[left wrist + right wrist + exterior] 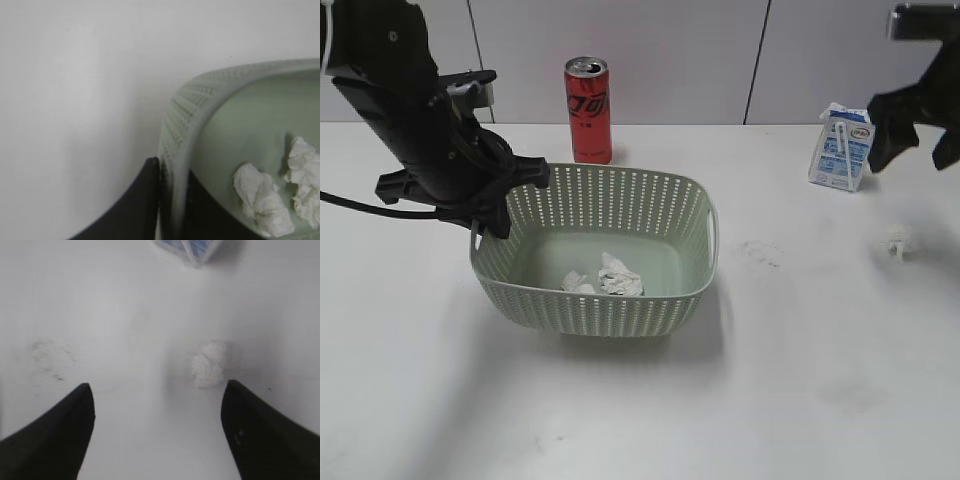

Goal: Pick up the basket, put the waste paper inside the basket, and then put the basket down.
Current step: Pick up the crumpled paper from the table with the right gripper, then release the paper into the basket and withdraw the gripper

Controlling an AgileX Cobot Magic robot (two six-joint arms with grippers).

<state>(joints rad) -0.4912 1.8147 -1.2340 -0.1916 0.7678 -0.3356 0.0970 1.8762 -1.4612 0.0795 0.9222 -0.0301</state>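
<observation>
I see my left gripper (492, 205) clamped on the left rim of the basket (620, 300), with one finger (135, 200) outside the wall and the other inside. The basket looks tilted, its left side higher, with a shadow on the table (620, 420) under it. Two paper wads (605, 277) lie on the basket floor, close together. One more paper wad (898, 241) lies on the table, well apart to the right of the basket. My right gripper (157, 432) is above the table with its fingers spread apart and nothing between them; this wad sits just ahead of its right finger. A red can (588, 110) stands just behind the basket, and a drink carton (843, 147) stands at the far right.
</observation>
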